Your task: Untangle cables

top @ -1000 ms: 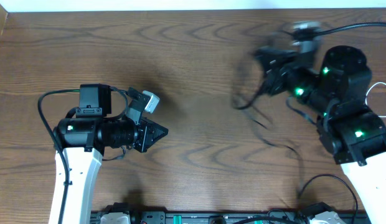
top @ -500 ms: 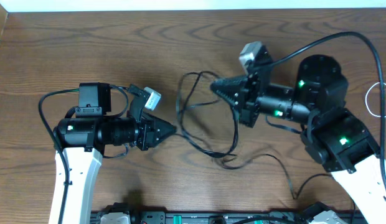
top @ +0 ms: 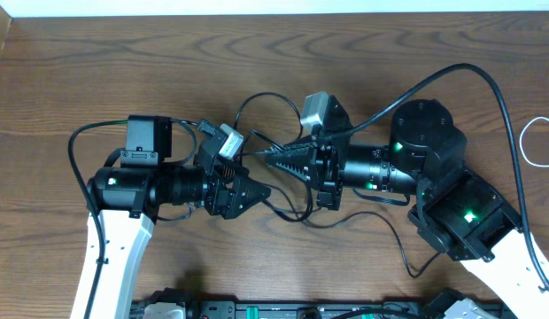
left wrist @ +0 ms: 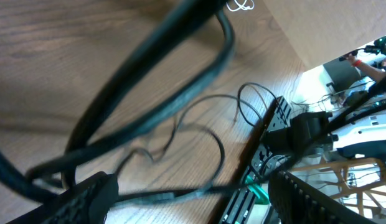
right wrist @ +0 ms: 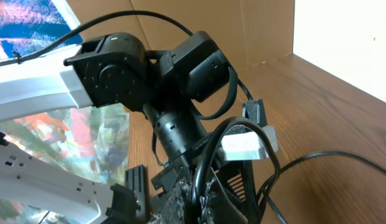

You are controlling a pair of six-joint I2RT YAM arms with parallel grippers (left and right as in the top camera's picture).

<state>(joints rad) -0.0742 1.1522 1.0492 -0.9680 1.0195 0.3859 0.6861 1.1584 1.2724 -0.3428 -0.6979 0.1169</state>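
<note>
The wooden table point(top: 168, 71) carries both arms, now drawn together at its middle. The right arm point(top: 416, 159) reaches in from the right and the left arm point(top: 124, 190) from the left, so that their ends nearly meet.

The right gripper point(top: 273, 158) is pinched shut on at most one thin strand of the black cables point(top: 288, 206); its wrist view shows strands rising close to its fingers. The left gripper point(top: 255, 191) is spread wide, its fingers point(left wrist: 87, 199) far apart at either side of its wrist view, with strands passing across the gap but nothing clamped. The black cables lie in loose loops around and below the two grippers, one loop arching above them. The white cable point(top: 540, 142) lies well apart at the right edge.

The risk, as I judge it, is that the left jaws close on several crossing strands at once, or on a thick arm lead, so that pulling apart tightens the knot. With the ends this near, the fingers could also knock together.

Half a second ago the right gripper was higher and further right, the tangle hung between the arms, and the left jaws were drawn to a point; since then the right arm has swung in and the left jaws have opened
</note>
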